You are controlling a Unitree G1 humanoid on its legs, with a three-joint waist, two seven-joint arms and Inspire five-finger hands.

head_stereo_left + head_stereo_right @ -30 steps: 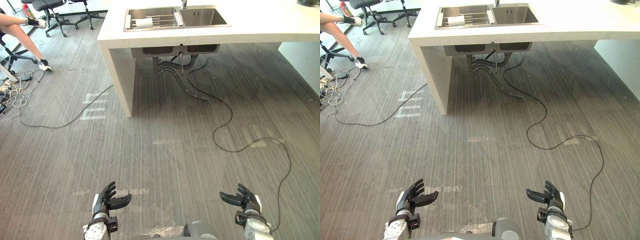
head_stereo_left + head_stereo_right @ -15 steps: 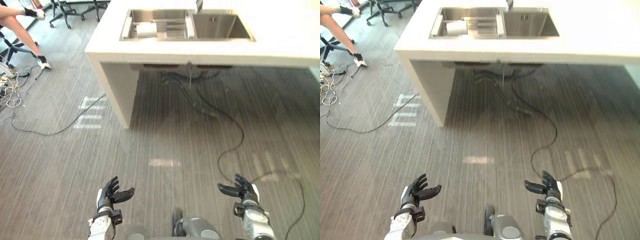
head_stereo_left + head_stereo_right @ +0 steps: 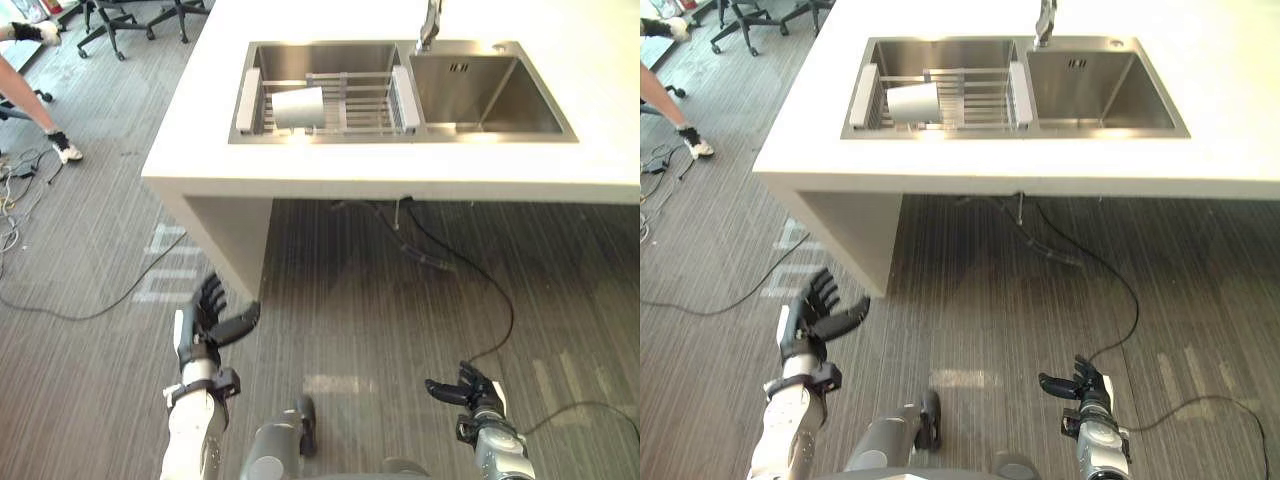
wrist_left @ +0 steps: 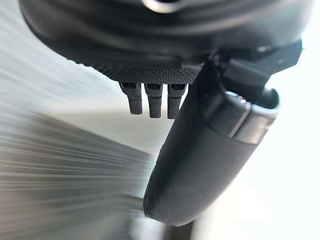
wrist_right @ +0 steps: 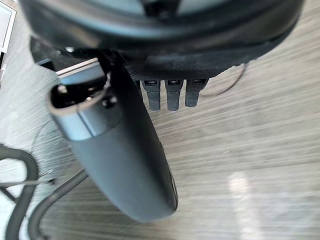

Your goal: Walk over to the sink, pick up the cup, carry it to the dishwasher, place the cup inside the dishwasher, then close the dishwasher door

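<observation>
A white cup [image 3: 298,107] is seen lying on its side on a slatted metal drying rack [image 3: 365,100], toward the rack's left end. The rack is set across the left basin of a stainless-steel double sink [image 3: 320,58]. The sink is sunk into a white rectangular counter [image 3: 200,150], and a chrome faucet [image 3: 430,22] is mounted at the back between the 2 basins. The right basin [image 3: 490,95] is bare steel.

The robot's dark left hand [image 3: 205,320] is held up over the grey striped floor [image 3: 350,320], just in front of the counter's near left corner. Its fingers [image 4: 154,102] are kept straight and the thumb is spread apart, so the hand is fully opened and nothing is held. The dark right hand [image 3: 470,392] is held lower, out over the floor, well apart from the counter. Its fingers [image 5: 172,95] are likewise extended with the thumb apart, and nothing is grasped.

At the far left, a person's leg [image 3: 30,95] and black wheeled office chairs [image 3: 100,25] are visible.
</observation>
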